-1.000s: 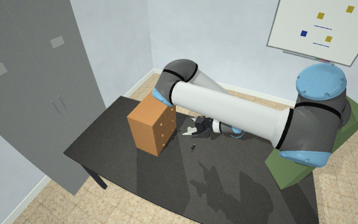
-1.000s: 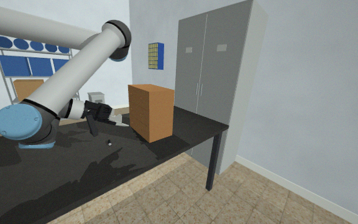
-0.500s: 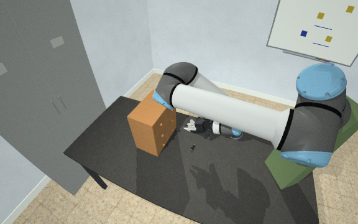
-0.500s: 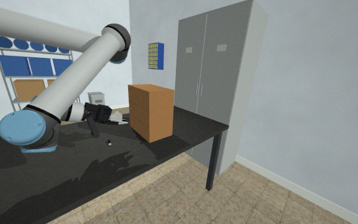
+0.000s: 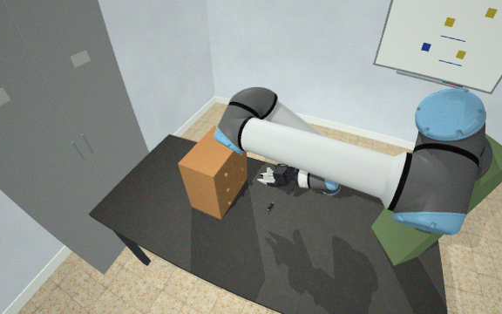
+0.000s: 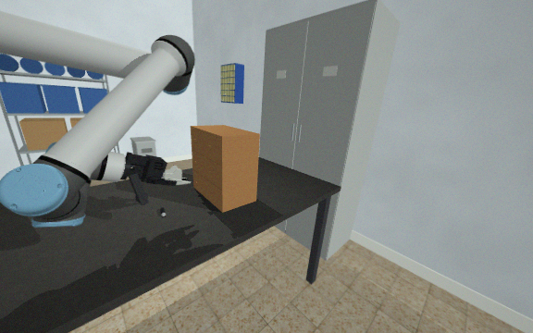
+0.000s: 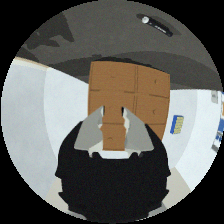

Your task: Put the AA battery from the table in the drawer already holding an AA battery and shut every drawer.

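The orange-brown chest [image 5: 199, 187] [image 6: 240, 171] [image 7: 112, 77] stands upright on the table, its drawer fronts flush, with small knobs. No drawer is seen pulled out, and the insides are hidden. The AA battery [image 5: 270, 206] [image 6: 163, 212] [image 7: 157, 25], dark with a light end, lies on the table in front of the chest. My gripper [image 5: 261, 177] [image 6: 190, 181] [image 7: 113, 107] is partly open, a narrow gap between its pale jaws and nothing seen between them. It points at the drawer fronts, close in front of them; contact with a knob cannot be made out.
The dark table [image 5: 146, 201] [image 6: 294, 185] carries the chest near its far end. The arm's forearm and elbow pass above the table, the elbow beside the chest's top in the top view. A grey cabinet [image 5: 59, 131] [image 6: 317, 106] stands behind the chest.
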`<action>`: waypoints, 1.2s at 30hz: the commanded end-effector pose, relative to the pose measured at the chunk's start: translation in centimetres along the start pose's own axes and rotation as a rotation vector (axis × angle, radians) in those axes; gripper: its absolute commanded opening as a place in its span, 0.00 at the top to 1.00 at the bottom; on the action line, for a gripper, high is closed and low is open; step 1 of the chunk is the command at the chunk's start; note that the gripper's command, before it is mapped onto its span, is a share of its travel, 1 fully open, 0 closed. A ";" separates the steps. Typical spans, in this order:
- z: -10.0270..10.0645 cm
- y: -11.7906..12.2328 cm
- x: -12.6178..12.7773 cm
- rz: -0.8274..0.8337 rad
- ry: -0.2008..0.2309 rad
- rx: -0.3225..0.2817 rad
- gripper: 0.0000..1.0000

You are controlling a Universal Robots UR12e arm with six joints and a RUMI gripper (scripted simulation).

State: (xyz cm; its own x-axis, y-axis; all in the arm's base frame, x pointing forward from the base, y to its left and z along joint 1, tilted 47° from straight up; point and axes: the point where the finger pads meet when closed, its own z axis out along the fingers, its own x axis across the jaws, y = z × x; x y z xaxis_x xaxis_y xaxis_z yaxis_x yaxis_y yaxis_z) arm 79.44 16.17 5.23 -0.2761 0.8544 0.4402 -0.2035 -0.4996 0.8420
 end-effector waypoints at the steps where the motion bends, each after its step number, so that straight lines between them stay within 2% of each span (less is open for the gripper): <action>1: 0.0 0.0 0.0 0.000 0.000 0.000 0.80; 24: 0.2 -0.1 0.0 0.000 0.000 0.000 0.80; 36: 2.0 -1.3 0.0 0.000 0.000 0.000 0.80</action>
State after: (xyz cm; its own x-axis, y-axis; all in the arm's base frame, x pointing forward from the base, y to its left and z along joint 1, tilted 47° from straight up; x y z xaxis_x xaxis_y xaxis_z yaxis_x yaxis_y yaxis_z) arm 80.79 16.78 4.91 -0.2761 0.8544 0.4402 -0.2034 -0.4996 0.8421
